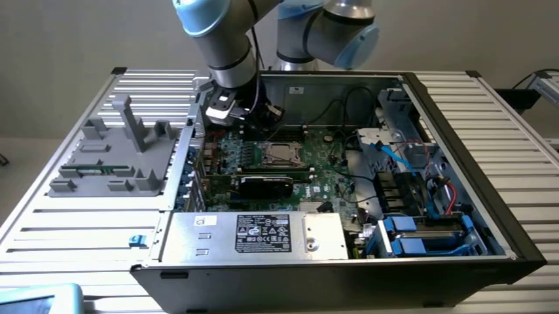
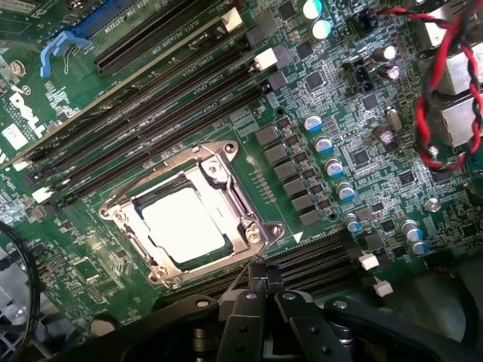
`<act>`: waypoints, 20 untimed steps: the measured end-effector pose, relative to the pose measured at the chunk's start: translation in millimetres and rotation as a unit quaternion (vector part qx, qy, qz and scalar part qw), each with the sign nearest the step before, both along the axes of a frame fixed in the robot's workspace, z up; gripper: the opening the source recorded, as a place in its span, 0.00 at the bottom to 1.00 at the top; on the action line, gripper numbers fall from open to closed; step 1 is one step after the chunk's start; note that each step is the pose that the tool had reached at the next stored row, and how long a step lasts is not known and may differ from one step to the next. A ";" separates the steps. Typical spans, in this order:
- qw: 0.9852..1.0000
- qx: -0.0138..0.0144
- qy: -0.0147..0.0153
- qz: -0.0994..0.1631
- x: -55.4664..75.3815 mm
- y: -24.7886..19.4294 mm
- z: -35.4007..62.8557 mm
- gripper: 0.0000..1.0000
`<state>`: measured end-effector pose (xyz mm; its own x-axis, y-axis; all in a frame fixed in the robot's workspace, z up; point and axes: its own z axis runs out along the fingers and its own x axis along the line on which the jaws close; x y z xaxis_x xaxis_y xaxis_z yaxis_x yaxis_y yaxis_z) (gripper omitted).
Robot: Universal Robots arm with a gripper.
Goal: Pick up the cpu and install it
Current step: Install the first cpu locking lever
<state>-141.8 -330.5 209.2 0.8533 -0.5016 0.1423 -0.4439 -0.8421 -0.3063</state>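
The cpu (image 2: 183,224) lies flat inside the metal-framed socket (image 2: 243,219) on the green motherboard, its shiny top glaring bright. In the exterior view the cpu (image 1: 281,154) sits mid-board in the open computer case. My gripper (image 2: 264,277) hovers above the board just beside the socket's corner, its two black fingers (image 2: 249,298) pressed together with nothing between them. Seen from outside, the gripper (image 1: 260,121) hangs from the arm over the board's far side, a little beyond the socket.
Long black memory slots (image 2: 151,105) run beside the socket. Red and black wires (image 2: 423,90) cross one corner. In the case are a black card (image 1: 266,184), a power supply (image 1: 253,234) and blue drive bays (image 1: 419,235). A grey fixture (image 1: 114,157) stands at the exterior view's left.
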 end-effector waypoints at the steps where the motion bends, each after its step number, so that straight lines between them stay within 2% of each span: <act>1: 1.000 0.000 -0.006 0.000 -0.2 0.1 -0.1 0.11; 3: 1.000 0.000 -0.016 0.000 -0.9 0.1 -0.4 0.11; 4: 1.000 0.000 -0.017 0.000 -1.2 0.1 -0.5 0.11; 11: 1.000 0.000 -0.017 -0.001 -2.5 0.1 -2.9 0.11; 14: 1.000 0.003 -0.018 0.000 -3.3 0.0 -4.2 0.11; 20: 1.000 0.009 -0.022 -0.001 -4.2 0.1 -6.8 0.11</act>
